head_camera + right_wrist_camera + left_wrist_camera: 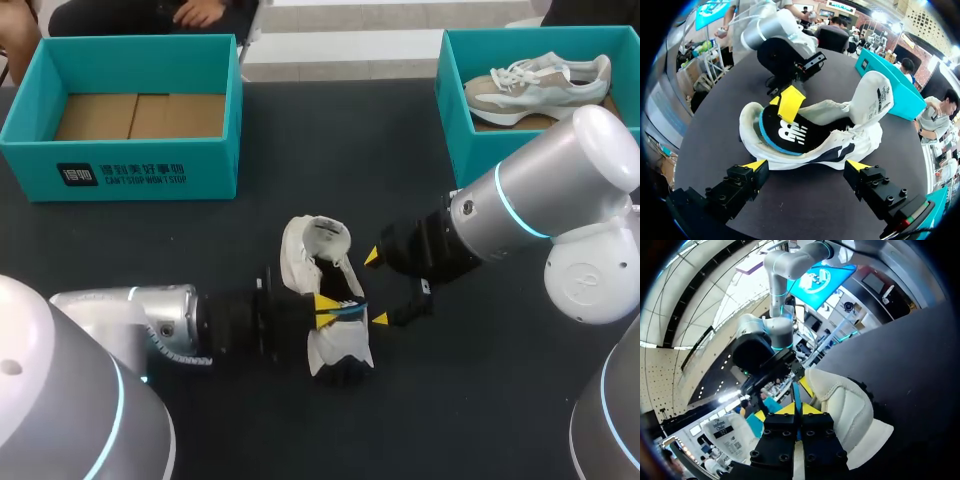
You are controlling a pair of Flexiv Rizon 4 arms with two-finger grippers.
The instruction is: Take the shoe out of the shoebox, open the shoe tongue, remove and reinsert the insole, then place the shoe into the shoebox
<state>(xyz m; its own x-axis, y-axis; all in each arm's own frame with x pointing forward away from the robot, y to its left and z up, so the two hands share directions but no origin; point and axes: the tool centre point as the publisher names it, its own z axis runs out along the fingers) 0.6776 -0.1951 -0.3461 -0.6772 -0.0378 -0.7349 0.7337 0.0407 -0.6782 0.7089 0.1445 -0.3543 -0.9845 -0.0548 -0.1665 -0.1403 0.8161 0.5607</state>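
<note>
Left gripper point(326, 306) was found closed narrowly on the insole point(785, 131), with both yellow tips pinching its blue-edged rim from two sides. The left wrist view confirmed the fingers pressed together on that thin blue edge. The insole was black on top and lay partly raised out of the opening of the shoe point(315, 245).

The white shoe rested on the dark surface point(480, 400) near its middle, between the two arms. Its tongue point(875, 97) stood pulled up and away from the opening.

Right gripper point(376, 289) was spread wide just beside the shoe, facing its side. Both tips were level with the middle part of the sole. Neither tip was seen touching the shoe, and it held nothing.

At the far left of the surface stood the left shoebox point(130, 165), teal, with only its cardboard floor showing inside. At the far right stood the right shoebox point(455, 110), also teal, with a second shoe point(540, 85) lying in it.
</note>
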